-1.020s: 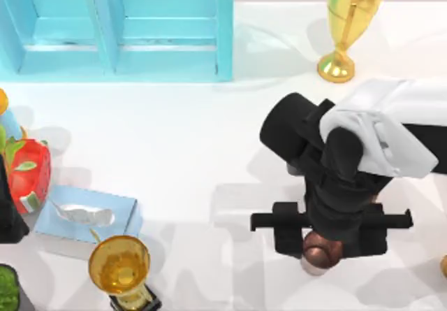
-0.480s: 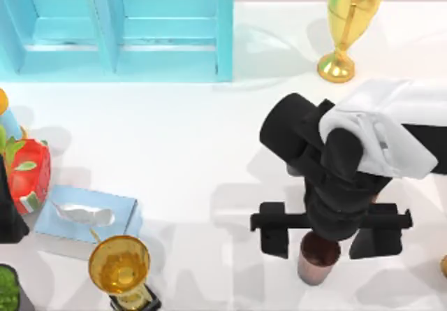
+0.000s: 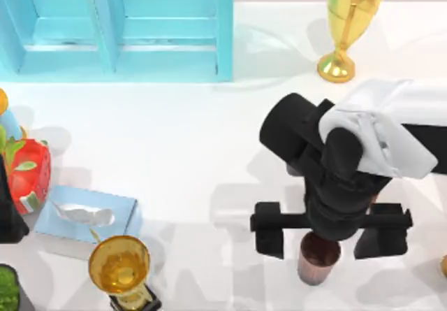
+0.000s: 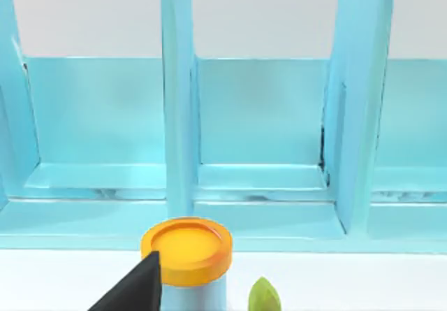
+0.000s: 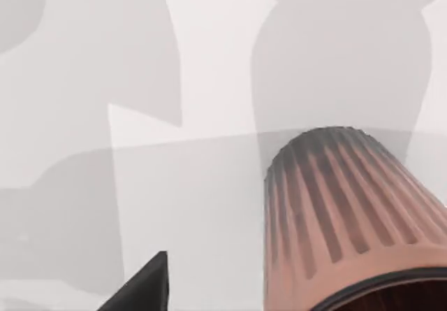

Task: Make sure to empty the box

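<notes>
White table (image 3: 195,143) is hosting everything; landmark = blue box (image 3: 119,28). Left gripper is idling by the red strawberry jar (image 3: 28,175) below the box, can't tell its claw state. Tissue pack (image 3: 87,213) and gold trophy (image 3: 120,265) are sitting below too. Far right of the box, right gripper (image 3: 328,237) is hanging fingers apart over the copper cup (image 3: 318,258), cup standing free. Risk, imo: lifting w/ a finger brushing the rim could be tipping it. Second trophy (image 3: 346,24) is standing right of the box.
</notes>
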